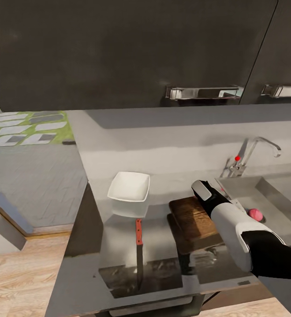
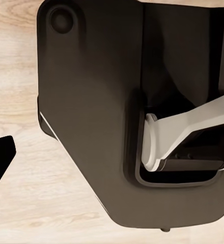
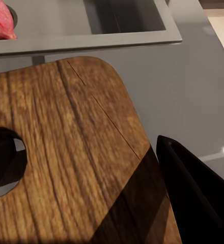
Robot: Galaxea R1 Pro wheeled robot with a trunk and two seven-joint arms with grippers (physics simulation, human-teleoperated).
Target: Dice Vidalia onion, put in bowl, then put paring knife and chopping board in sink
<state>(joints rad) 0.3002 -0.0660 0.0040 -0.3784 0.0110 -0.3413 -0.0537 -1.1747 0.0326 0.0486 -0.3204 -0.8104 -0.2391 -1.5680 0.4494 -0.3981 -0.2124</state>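
The pinkish-red Vidalia onion (image 1: 255,214) (image 3: 0,21) lies in the steel sink (image 1: 275,196) (image 3: 91,43). The dark brown chopping board (image 1: 193,222) (image 3: 66,152) is held above the grey countertop (image 1: 172,185) just left of the sink. My right gripper (image 1: 203,190) (image 3: 84,147) grips the board's far end, near its handle hole, with the board's edge between its fingers (image 3: 193,198). The paring knife (image 1: 139,248), red handle away from me, lies left of the board. A white bowl (image 1: 128,188) stands behind the knife. My left gripper (image 2: 112,152) hangs open over my own base.
A chrome tap (image 1: 253,152) with a red dot rises behind the sink. Dark wall cabinets (image 1: 119,53) with metal handles hang above. The counter's left end (image 1: 81,207) drops to wooden floor (image 1: 26,277). My dark base (image 2: 91,101) sits below the left arm.
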